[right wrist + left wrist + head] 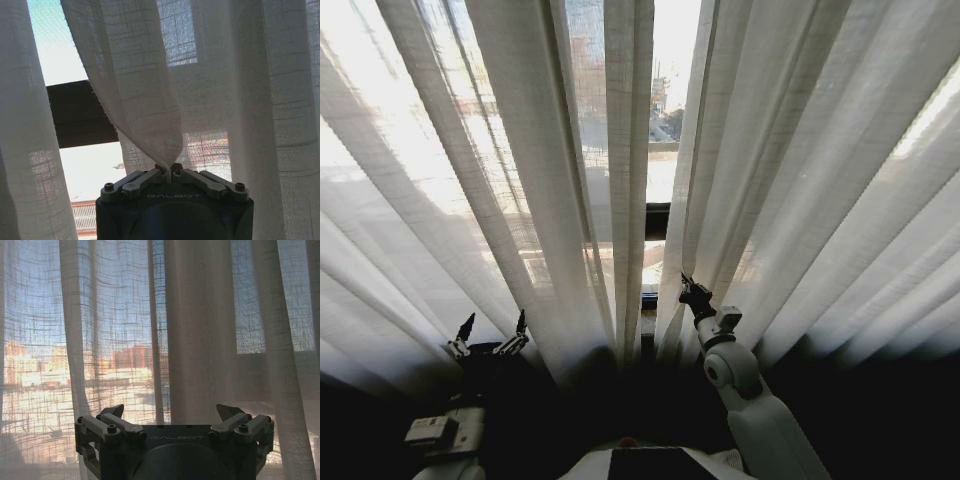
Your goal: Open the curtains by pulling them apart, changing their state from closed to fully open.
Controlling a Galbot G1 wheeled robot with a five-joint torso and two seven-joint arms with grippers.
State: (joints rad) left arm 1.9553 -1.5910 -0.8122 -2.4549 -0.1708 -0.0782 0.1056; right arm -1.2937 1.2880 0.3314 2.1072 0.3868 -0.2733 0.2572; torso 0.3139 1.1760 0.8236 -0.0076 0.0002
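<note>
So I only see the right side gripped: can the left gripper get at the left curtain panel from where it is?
Probably yes. The left gripper is open, facing the left curtain panel with nothing between them; the pleats hang just ahead of its fingers. The right gripper is shut on the right curtain panel.

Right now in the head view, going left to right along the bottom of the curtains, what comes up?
Left gripper, open, short of the fabric → left curtain panel → narrow gap showing the window → right gripper, shut on the right curtain panel.
</note>
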